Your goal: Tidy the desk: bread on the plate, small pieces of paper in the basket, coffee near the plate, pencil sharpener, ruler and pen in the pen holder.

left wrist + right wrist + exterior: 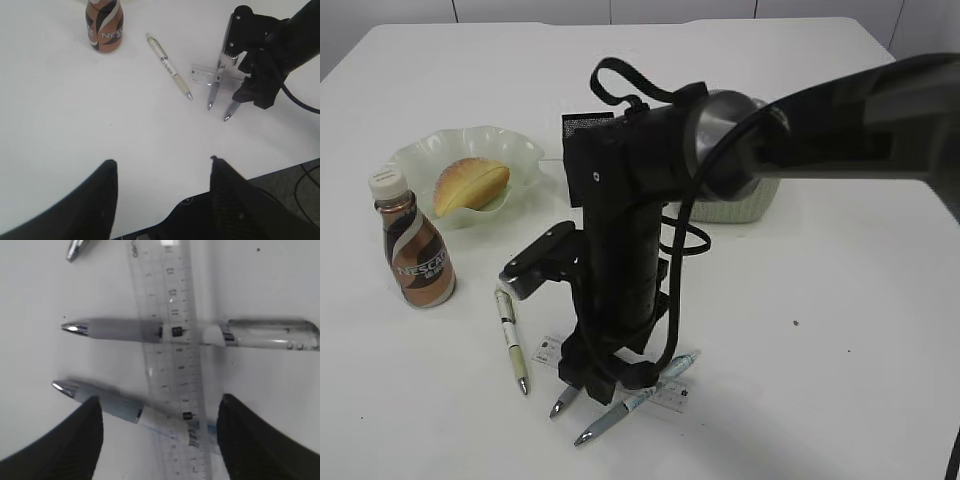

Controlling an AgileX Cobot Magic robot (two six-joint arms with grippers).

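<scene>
A clear ruler (170, 340) lies across two grey-tipped pens (125, 330) (107, 402) on the white table. My right gripper (160, 400) is open and hangs low over them, one finger on each side of the ruler and the lower pen. In the exterior view it (595, 378) points straight down on the ruler (670, 393). A third pen (512, 340) lies to its left. The bread (470, 185) sits on the pale green plate (525, 155), and the coffee bottle (415, 255) stands beside it. My left gripper (162, 165) is open and empty over bare table. The pencil sharpener and paper pieces are out of view.
A pale woven basket (745, 205) stands behind my right arm, mostly hidden by it. A dark mesh container (582, 123) shows behind the arm's wrist. The table's front edge (280, 167) is close to my left gripper.
</scene>
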